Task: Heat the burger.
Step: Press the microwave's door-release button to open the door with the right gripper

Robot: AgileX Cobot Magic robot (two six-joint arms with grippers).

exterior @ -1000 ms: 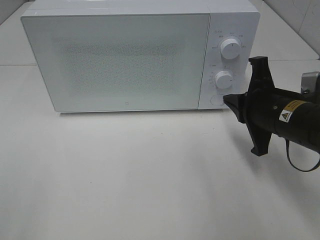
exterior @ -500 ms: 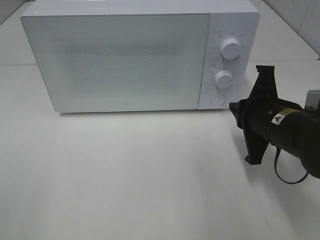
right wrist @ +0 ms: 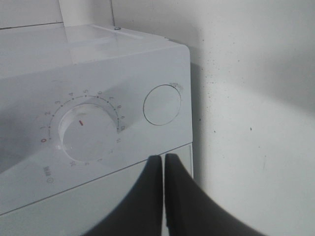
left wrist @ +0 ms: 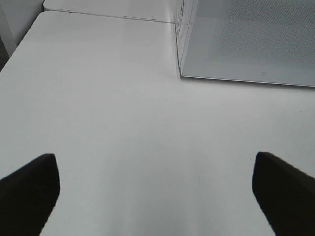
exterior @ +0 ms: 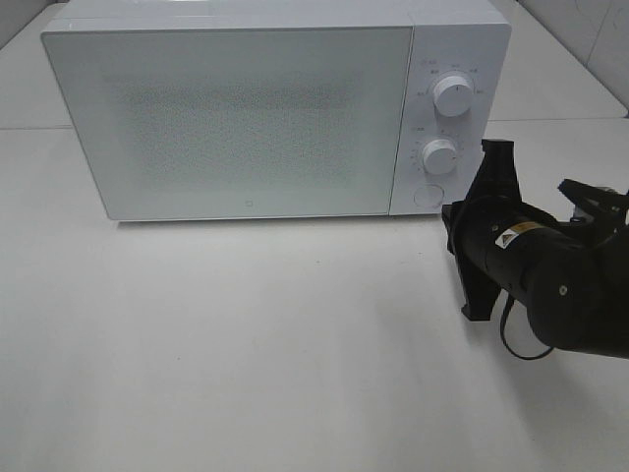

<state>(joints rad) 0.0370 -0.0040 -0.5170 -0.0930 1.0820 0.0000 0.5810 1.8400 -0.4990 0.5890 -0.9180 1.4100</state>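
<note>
The burger is out of view. A white microwave (exterior: 236, 118) stands at the back of the table with its frosted door (exterior: 231, 123) closed. My right gripper (exterior: 445, 212) is shut with nothing in it. It hovers just in front of and slightly below the round button (exterior: 427, 196) on the control panel, apart from it. In the right wrist view its closed fingertips (right wrist: 162, 158) sit below that button (right wrist: 162, 104) and beside the lower dial (right wrist: 88, 129). My left gripper (left wrist: 153, 157) is open over bare table, left of the microwave's corner (left wrist: 179, 73).
The panel also carries an upper dial (exterior: 453, 95) and a lower dial (exterior: 439, 156). The white table (exterior: 246, 344) stretches in front of the microwave. A tiled wall (exterior: 590, 29) rises at the back right.
My right gripper has drawn back from the round button it was touching and sunk slightly. The arm's body has swung lower and closer. The microwave door stays closed.
</note>
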